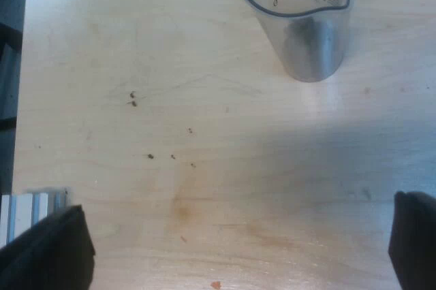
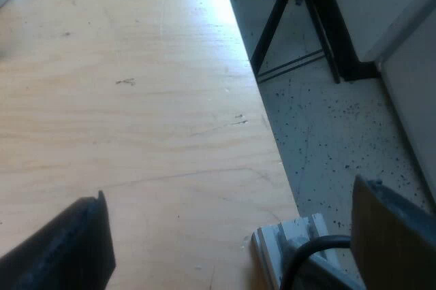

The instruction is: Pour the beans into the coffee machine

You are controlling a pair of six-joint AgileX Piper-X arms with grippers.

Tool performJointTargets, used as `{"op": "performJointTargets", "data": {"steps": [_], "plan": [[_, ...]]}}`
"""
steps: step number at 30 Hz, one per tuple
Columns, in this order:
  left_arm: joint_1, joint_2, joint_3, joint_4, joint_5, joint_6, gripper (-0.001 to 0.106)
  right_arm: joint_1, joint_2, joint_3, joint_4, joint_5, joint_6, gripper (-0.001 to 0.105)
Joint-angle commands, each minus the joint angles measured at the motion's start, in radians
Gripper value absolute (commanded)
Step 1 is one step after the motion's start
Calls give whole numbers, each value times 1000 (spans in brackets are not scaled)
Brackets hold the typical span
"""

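Left gripper is hanging wide open over the bare table, gripping nothing, with the measuring glass standing upright well ahead of its fingers (can't tell if beans are inside; a few dark specks are lying on the wood nearby). Right gripper is gaping wide and empty too, hovering at the table's edge above the speckled floor. Probably reaching for the glass: the fingers should be centring around its wall, closing gently, keeping it upright.
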Motion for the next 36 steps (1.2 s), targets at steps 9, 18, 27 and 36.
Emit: {"op": "performJointTargets", "data": {"steps": [9, 18, 27, 36], "plan": [[-2, -4, -2, -11, 168, -1, 88, 4, -2, -13, 11, -20, -9, 74], [-2, -4, -172, -8, 222, 2, 88, 148, 11, -164, 136, -199, -12, 74], [-2, -93, -288, 2, 263, -23, 88, 323, 101, -289, 145, -636, -9, 74], [-2, -245, -288, 84, 263, -35, 88, 434, 195, -286, -68, -886, -5, 74]]}}
